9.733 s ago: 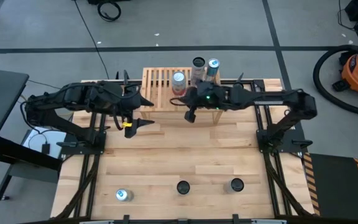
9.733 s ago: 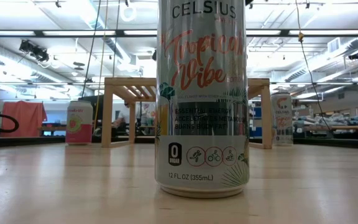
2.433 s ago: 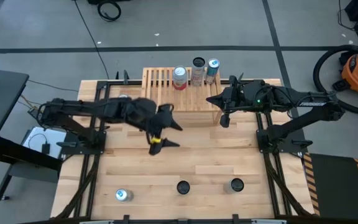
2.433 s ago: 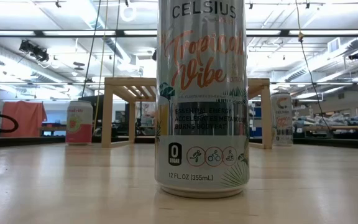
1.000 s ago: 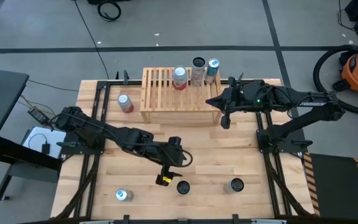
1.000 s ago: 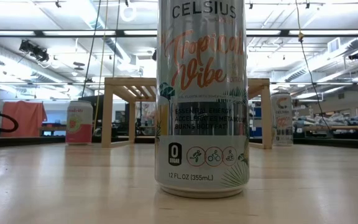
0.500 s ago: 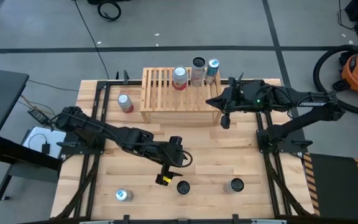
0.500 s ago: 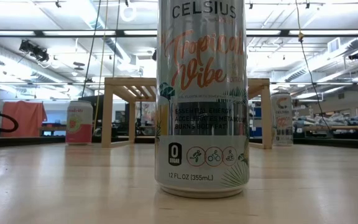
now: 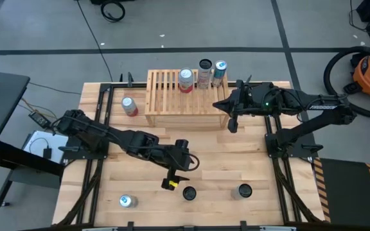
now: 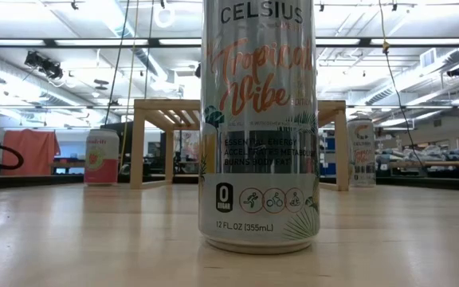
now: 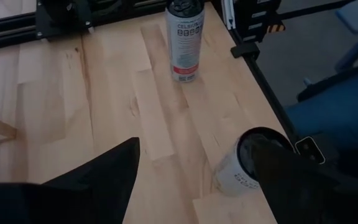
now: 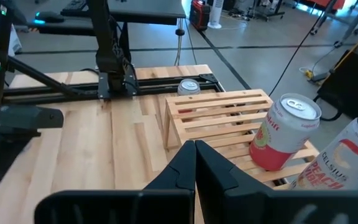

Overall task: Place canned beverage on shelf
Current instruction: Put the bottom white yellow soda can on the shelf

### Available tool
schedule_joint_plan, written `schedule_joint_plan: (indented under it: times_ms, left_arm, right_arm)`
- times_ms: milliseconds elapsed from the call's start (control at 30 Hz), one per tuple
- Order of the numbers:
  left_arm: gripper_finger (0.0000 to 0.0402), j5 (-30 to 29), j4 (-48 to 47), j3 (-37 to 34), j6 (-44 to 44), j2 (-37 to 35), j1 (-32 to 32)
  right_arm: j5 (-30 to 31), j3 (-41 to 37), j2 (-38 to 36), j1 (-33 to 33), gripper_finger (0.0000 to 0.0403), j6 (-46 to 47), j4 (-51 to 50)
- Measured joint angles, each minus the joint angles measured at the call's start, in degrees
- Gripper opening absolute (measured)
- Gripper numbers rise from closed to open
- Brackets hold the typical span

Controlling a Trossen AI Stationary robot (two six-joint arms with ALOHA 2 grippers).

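My left gripper [image 9: 177, 179] is open and well above the table's near middle. A white can with a dark top [image 9: 189, 192] stands on its base below it. In the left wrist view the can [image 11: 234, 175] shows close against the inner side of one finger; they do not touch. The same can fills the low view [image 10: 260, 119]. The light wood shelf [image 9: 172, 106] stands at the far middle with three cans [image 9: 185, 80] on its slatted top. My right gripper [image 9: 230, 122] is shut and empty by the shelf's right end.
Other cans stand on the table: one left of the shelf [image 9: 128, 106], one at the near left [image 9: 127, 201], one at the near right [image 9: 243, 190]. The near right can also shows in the left wrist view [image 11: 185, 37]. A black frame rail [image 11: 253, 56] runs along the table's edge.
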Motion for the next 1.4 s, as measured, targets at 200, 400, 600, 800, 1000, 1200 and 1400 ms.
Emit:
schedule_joint_plan:
  times_ms: [200, 400, 600, 800, 1000, 1200, 1400]
  left_arm:
    - [0.0314, -0.53, 1.16, 0.02, 0.00, -0.04, 0.27]
    - [0.0314, 0.43, 1.32, 0.02, -0.07, -0.04, 1.17]
    - [0.0314, 4.65, 0.43, 0.02, -1.84, -0.04, 1.60]
    - [0.0314, 5.03, -3.23, 0.04, -4.84, -0.04, 1.65]
    - [0.0314, 5.07, -3.63, 0.04, -5.03, -0.04, 2.25]
    - [0.0314, 5.09, -3.59, 0.04, -6.26, -0.04, 2.25]
    - [0.0315, 5.11, -3.60, 0.04, -9.33, -0.04, 2.25]
  right_arm:
    - [-0.26, 0.00, 0.00, 0.11, 0.0010, 2.54, -0.04]
    - [-0.35, 0.00, 0.00, 0.11, 0.0010, 2.55, -0.02]
    - [-0.39, 0.00, 0.00, 0.11, 0.0010, 2.60, 0.00]
    - [-0.39, 0.00, 0.00, 0.09, 0.0010, 2.97, 0.02]
    - [-0.42, 0.00, 0.02, 0.11, 0.0010, 2.97, 0.02]
    - [-0.42, 0.00, 0.02, 0.09, 0.0010, 4.42, 0.01]
    - [-0.42, 0.00, 0.02, 0.09, 0.0010, 4.46, 0.02]
